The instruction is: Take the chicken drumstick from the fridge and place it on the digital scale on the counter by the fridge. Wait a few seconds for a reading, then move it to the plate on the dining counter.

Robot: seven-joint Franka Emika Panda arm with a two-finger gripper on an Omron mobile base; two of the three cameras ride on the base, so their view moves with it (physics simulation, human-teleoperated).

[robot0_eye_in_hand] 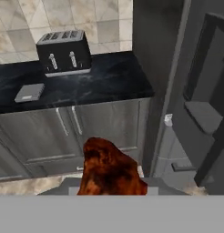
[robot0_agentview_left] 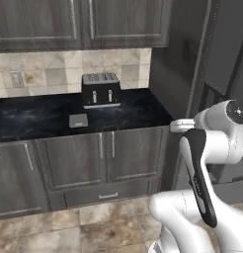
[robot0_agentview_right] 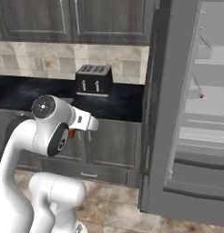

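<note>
Digital scale (robot0_eye_in_hand: 29,92) — flat on the counter (robot0_eye_in_hand: 109,77), left of the black toaster (robot0_eye_in_hand: 63,52). Chicken drumstick (robot0_eye_in_hand: 109,170) — clamped in the gripper (robot0_eye_in_hand: 111,191), held in front of the cabinet doors, off the counter. Fridge (robot0_agentview_right: 196,113) — at right, door open.

The 2 base views flank the arm, sharing the toaster (robot0_agentview_left: 100,89) and counter (robot0_agentview_left: 39,118); the hand view faces them nearer.
</note>
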